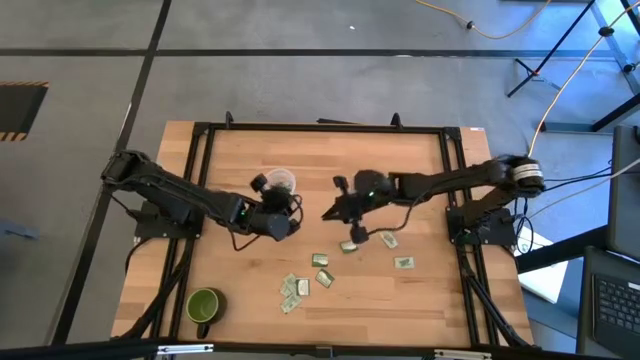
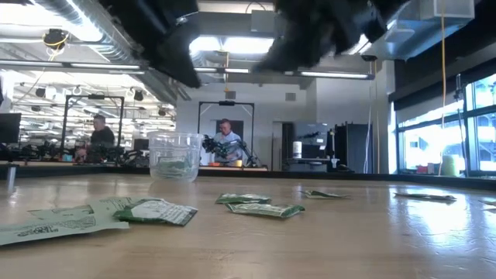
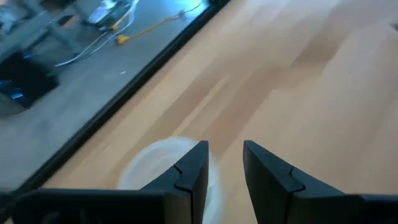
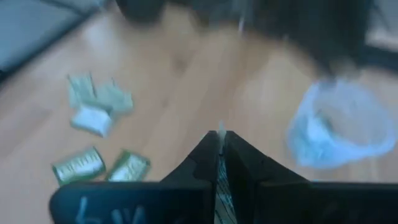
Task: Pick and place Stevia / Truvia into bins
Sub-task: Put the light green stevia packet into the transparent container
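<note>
Standing toward the worktop's [image 1: 420,300] far edge, the clear cup [image 1: 281,183] is seen from above beside the spread left gripper [image 1: 291,205]; loose sachets [image 1: 294,290] are scattered toward the near edge. Level across, sachets [image 2: 175,166] are seen inside the cup. At the right wrist, one sachet [image 4: 219,177] is pinched by the right gripper [image 4: 221,144].

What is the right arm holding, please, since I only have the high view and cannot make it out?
Observer: The right wrist view shows the right gripper shut on a thin sachet, pinched edge-on.
Operator: Thank you. Is anything in the cup yet?
Observer: Yes. In the low view the cup has green sachets lying in its bottom.
Operator: And the left arm?
Observer: The left gripper is near the cup, its fingers apart with nothing between them.
</note>
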Robot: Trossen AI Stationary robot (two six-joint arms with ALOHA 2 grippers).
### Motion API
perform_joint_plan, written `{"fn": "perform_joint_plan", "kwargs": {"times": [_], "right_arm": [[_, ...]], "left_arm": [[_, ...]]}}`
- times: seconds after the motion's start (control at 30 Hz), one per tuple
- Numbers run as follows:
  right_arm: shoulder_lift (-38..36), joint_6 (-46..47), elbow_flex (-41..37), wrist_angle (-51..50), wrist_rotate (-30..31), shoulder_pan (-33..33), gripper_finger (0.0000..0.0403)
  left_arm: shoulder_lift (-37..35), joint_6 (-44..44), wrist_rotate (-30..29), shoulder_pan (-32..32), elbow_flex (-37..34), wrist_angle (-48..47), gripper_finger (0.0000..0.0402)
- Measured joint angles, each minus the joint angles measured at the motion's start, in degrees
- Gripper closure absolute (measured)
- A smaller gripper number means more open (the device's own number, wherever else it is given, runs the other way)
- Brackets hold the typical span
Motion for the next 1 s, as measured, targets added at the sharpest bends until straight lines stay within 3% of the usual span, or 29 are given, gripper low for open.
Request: {"fn": "perform_joint_plan", "kwargs": {"times": [0.1, 0.2, 0.3, 0.4, 0.53, 0.77, 1.0], "right_arm": [[-3.94, 0.10, 0.00, 1.14, -7.36, -1.19, 0.0375], [-7.39, 1.81, -0.01, 3.14, -18.73, -2.93, 0.0375], [-10.30, 4.84, 0.00, 5.58, -29.02, -4.92, 0.0375], [-12.07, 6.25, 0.02, 7.50, -33.65, -6.23, 0.0375], [-11.60, 4.14, 0.02, 9.86, -31.15, -6.81, 0.0375], [-2.22, 0.69, 0.01, 24.04, -13.04, -7.80, 0.0375], [14.48, 6.29, 7.40, 32.04, -12.79, -10.78, 0.0375]], "left_arm": [[2.43, 6.96, 1.28, -0.25, 0.00, 6.97, 0.0306], [4.05, 12.50, 0.85, -0.64, 0.00, 12.03, 0.0306], [4.43, 13.30, -0.21, -0.97, 0.00, 13.08, 0.0306], [4.44, 12.90, -3.40, -1.92, 0.00, 12.36, 0.0306], [3.96, 12.52, -6.64, -3.88, 0.00, 9.31, 0.0306], [-1.45, -3.58, -15.89, -9.26, 0.00, -5.21, 0.0306], [-2.19, -10.15, -20.43, -12.07, 0.00, -11.65, 0.0306]]}}
